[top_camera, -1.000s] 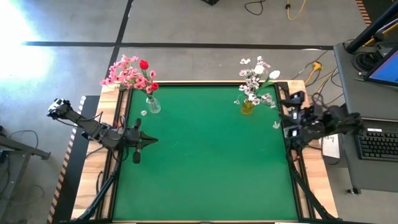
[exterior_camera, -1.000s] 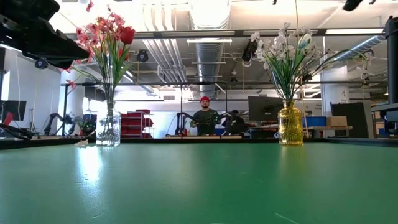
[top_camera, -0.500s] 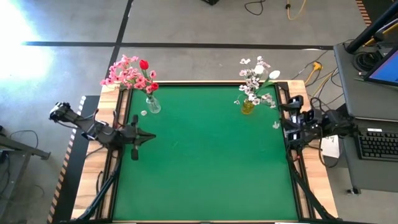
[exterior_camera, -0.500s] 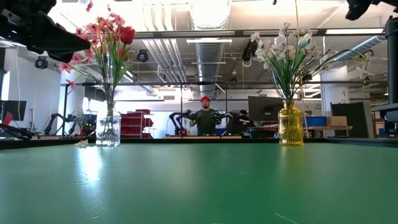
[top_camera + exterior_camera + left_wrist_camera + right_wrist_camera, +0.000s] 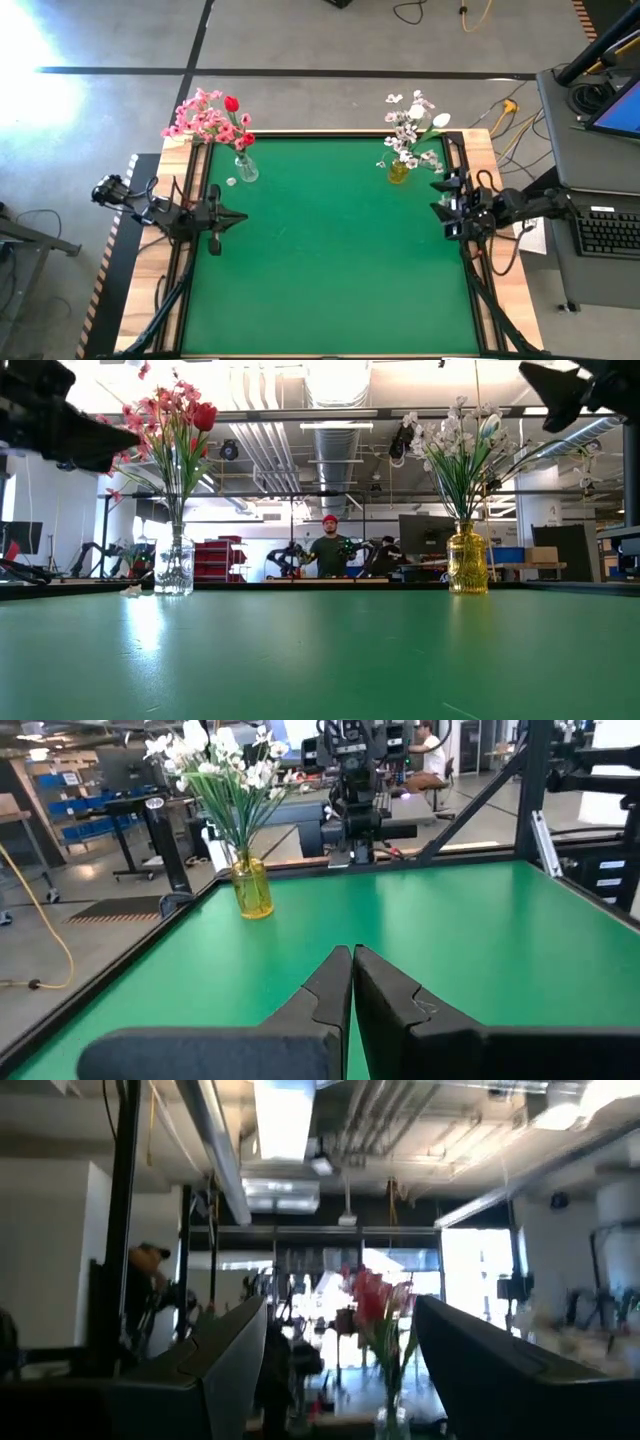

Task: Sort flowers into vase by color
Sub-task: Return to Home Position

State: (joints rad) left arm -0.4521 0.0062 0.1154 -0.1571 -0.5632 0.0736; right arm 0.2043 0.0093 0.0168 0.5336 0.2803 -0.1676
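Left fingers (image 5: 325,990) were pinched shut, right fingers (image 5: 230,1360) spread, both empty. Pink and red flowers (image 5: 208,118) stood upright in the clear vase (image 5: 246,168), nearer the left fingers; white flowers (image 5: 410,125) in the yellow vase (image 5: 398,173), nearer the right ones. Maybe stray petals (image 5: 231,181) on the desk (image 5: 330,260), hard to tell.
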